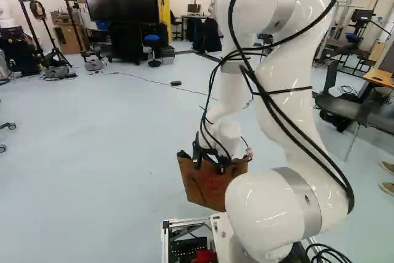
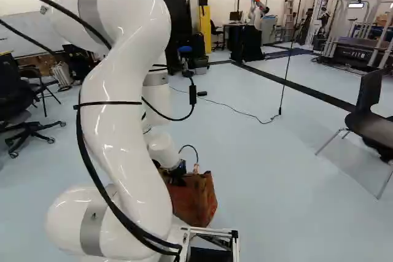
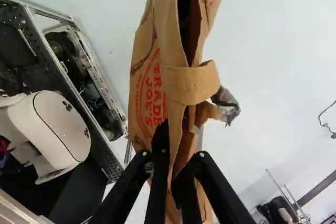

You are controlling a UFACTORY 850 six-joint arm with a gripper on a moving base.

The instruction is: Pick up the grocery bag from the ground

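In the left base view my gripper [image 1: 208, 156] points down into the top of the brown paper grocery bag [image 1: 206, 184], which hangs from it close ahead of the base. The same bag [image 2: 194, 199] shows tilted below the wrist in the right base view. Seen from the wrist, the gripper [image 3: 171, 169] is shut on the bag's upper edge [image 3: 181, 135], with brown paper pinched between its fingers. A folded paper handle [image 3: 191, 83] stands out ahead of the fingers. The fingertips are partly hidden by the paper.
Beside the bag is the base's metal frame [image 3: 79, 90]. A grey chair [image 2: 371, 124] stands at the right of the right base view, and a wheeled office chair [image 2: 27, 130] at its left. A thin cable [image 2: 236, 110] lies across the floor farther ahead.
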